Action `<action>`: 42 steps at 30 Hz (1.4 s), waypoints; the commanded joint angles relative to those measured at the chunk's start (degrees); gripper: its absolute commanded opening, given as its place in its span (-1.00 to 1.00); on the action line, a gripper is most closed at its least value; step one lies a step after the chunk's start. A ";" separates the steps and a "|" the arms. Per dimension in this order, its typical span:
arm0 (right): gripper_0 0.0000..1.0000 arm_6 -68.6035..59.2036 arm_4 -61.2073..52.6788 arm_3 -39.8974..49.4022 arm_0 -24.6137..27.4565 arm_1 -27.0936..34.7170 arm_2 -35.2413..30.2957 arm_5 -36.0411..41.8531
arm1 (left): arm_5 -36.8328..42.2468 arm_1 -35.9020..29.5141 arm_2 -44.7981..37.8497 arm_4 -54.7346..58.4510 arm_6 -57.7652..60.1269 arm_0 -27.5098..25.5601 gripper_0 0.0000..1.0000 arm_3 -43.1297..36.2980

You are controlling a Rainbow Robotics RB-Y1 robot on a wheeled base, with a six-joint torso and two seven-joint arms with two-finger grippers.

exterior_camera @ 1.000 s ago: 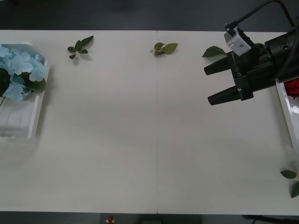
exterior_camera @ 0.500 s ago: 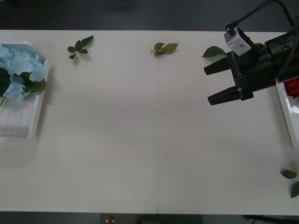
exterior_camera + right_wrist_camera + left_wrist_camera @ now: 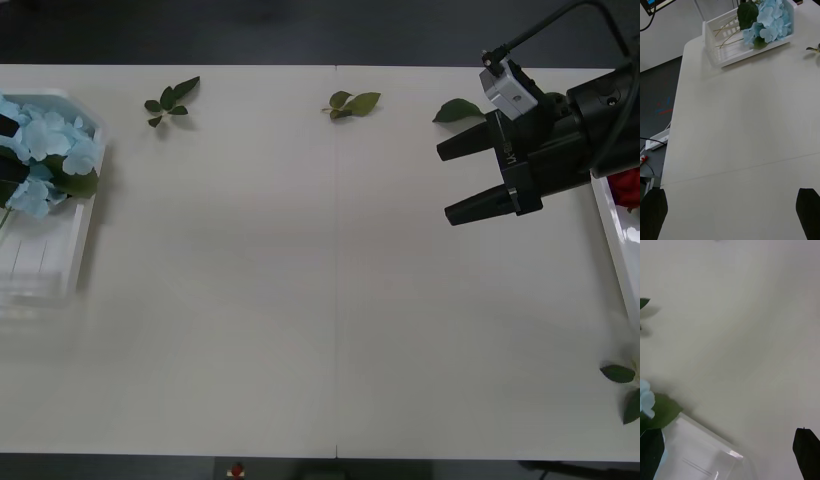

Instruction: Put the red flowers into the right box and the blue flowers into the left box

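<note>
The blue flowers (image 3: 45, 150) lie in the left box (image 3: 40, 262), directly beneath the left tool (image 3: 730, 455), whose black fingers now edge in over them, spread wide. The right tool (image 3: 472, 180) has stayed put, wide and empty, beside the right box (image 3: 622, 235) with red flowers (image 3: 627, 187), above a pale desk (image 3: 320, 300) scattered with leaf sprigs (image 3: 352, 102).

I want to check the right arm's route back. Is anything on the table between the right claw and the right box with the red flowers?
Nothing visible. The right claw, open and empty, hovers beside the right box at the table's right edge, where red flowers lie. The nearest leaf sprig lies beyond the claw, off that path.
</note>
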State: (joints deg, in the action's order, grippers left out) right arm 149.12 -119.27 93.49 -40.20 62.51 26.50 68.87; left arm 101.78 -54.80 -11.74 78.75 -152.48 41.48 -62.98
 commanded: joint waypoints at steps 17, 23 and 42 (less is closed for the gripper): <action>1.00 0.73 -0.17 0.11 -2.51 0.34 -0.13 0.30 | -10.81 -2.94 28.97 36.83 -2.52 1.06 1.00 -10.67; 1.00 0.73 -0.17 0.11 -2.51 0.34 -0.13 0.30 | -13.36 -1.80 31.69 41.05 -2.52 1.06 1.00 -14.19; 1.00 0.73 -0.17 0.11 -2.51 0.34 -0.13 0.30 | -15.64 0.22 31.69 44.83 -2.52 -0.79 1.00 -13.75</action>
State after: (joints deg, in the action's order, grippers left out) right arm 149.12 -119.27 93.45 -40.22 62.51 26.50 68.88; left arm 86.30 -54.56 21.07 123.05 -156.62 40.79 -76.42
